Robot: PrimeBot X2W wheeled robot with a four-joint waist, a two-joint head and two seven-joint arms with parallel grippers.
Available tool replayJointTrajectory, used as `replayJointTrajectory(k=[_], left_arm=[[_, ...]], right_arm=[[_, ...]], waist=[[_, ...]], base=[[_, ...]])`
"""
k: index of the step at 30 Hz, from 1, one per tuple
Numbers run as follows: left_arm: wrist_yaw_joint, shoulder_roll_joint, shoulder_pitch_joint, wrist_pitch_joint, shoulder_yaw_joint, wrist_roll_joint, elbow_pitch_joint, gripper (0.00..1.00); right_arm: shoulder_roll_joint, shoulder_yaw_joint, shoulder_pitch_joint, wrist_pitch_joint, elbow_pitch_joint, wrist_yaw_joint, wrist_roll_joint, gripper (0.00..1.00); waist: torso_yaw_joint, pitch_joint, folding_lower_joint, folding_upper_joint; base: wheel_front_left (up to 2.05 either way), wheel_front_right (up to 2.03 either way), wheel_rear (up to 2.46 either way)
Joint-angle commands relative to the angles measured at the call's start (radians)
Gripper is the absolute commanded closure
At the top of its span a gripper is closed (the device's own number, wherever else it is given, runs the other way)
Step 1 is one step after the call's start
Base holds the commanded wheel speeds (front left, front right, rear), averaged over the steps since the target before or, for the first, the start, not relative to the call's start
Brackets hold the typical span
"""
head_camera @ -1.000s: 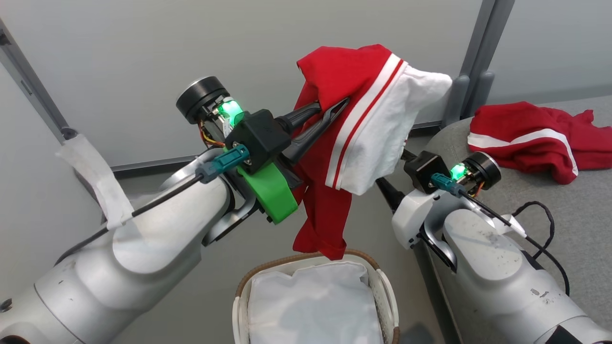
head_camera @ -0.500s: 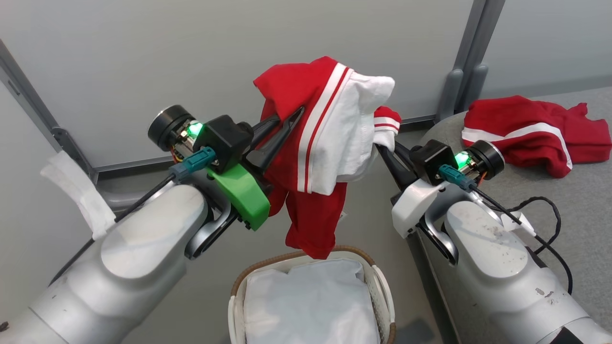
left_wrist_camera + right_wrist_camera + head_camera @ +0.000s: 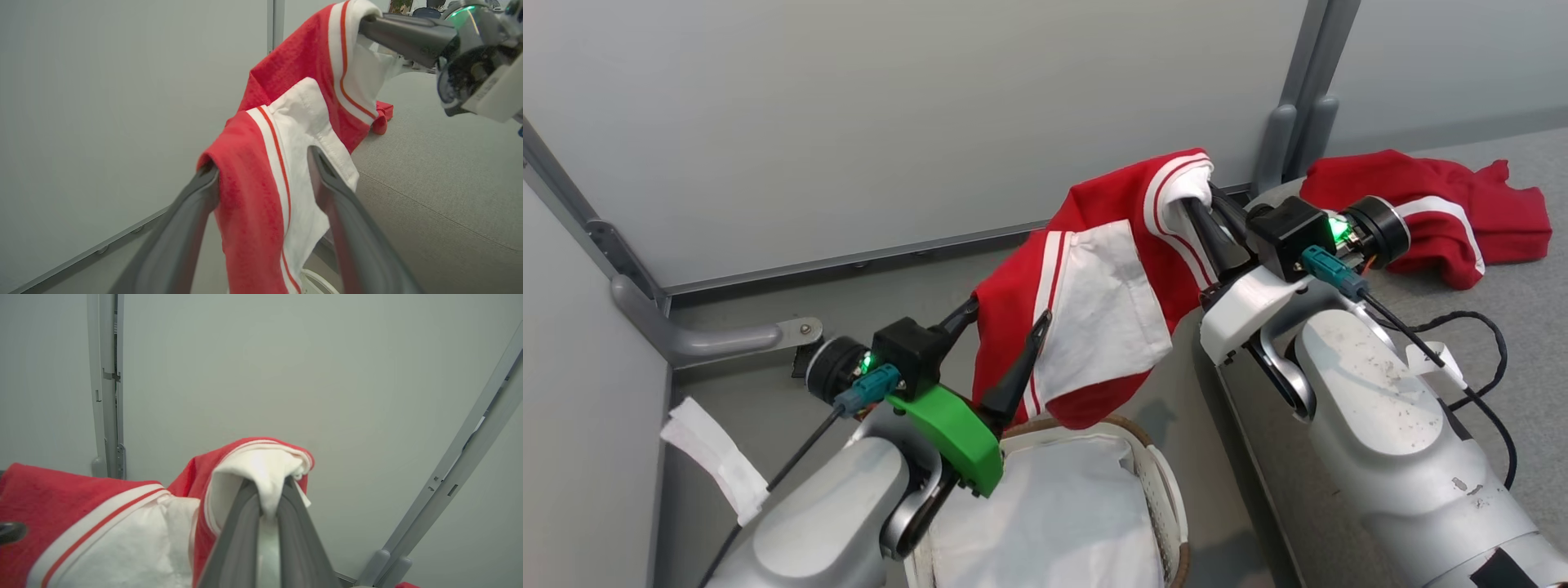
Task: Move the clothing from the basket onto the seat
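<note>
Red/white garment (image 3: 1094, 327) hangs in mid-air above the basket (image 3: 1168, 482), strung betw. both grippers and clear of the seat (image 3: 1527, 351). Its upper end, a white cuff w/ red-white trim, is pinched in the right gripper (image 3: 1202, 198). That gripper's fingers (image 3: 241, 522) are pressed together on the cloth, and the right wrist view shows white fabric bunched over the tips. From there the garment slopes down to the left gripper (image 3: 1008, 312). Its fingers (image 3: 347, 228) stand spread wide, no pinch: red fabric is draped over the tip of one, and a white panel w/ red stripe sags betw. the two. The lowest red hem overlaps the basket's brown woven rim in the head view; touching or just above, can't tell. Inside the basket lies the white liner (image 3: 1045, 523), crumpled.

Second red garment (image 3: 1437, 212), w/ a white stripe, lies rumpled on the grey seat beyond the right gripper's wrist, well apart from the basket. The seat's rounded edge runs just beside the basket on the robot's right.

A black cable (image 3: 1478, 327) loops along the right forearm (image 3: 1380, 392). The left wrist carries a green plastic part (image 3: 952, 437), and a white tape tag (image 3: 715, 457) sits on that arm's cable. Behind all this are pale grey wall panels (image 3: 849, 122), a grey post (image 3: 1290, 98) and grey floor (image 3: 915, 282).
</note>
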Motion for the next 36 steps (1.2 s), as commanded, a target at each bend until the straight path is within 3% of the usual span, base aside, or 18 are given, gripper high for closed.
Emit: replayJointTrajectory(k=[1, 19, 26, 36], left_arm=[[-0.002, -0.012, 0.037, -0.003, 0.018, 0.020, 0.000, 0.00], [-0.057, -0.116, 0.241, -0.002, 0.255, 0.157, 0.097, 0.00], [-0.068, -0.138, 0.261, -0.002, 0.286, 0.211, 0.101, 0.00], [-0.070, -0.159, 0.242, -0.002, 0.288, 0.240, 0.075, 0.00]], right_arm=[[-0.003, -0.005, -0.009, -0.002, -0.010, -0.001, -0.004, 1.00], [-0.034, -0.054, -0.011, -0.002, -0.070, -0.001, -0.030, 1.00], [-0.036, -0.077, -0.005, -0.002, -0.062, -0.001, -0.040, 1.00], [-0.056, -0.122, -0.029, -0.002, -0.080, -0.001, -0.054, 1.00]], waist=[[-0.005, 0.004, 0.0000, -0.0001], [-0.069, 0.019, 0.0000, -0.0001], [-0.120, 0.026, 0.0000, -0.0001], [-0.251, 0.075, 0.0000, -0.0001]], base=[[0.00, 0.00, 0.00], [0.00, 0.00, 0.00], [0.00, 0.00, 0.00], [0.00, 0.00, 0.00]])
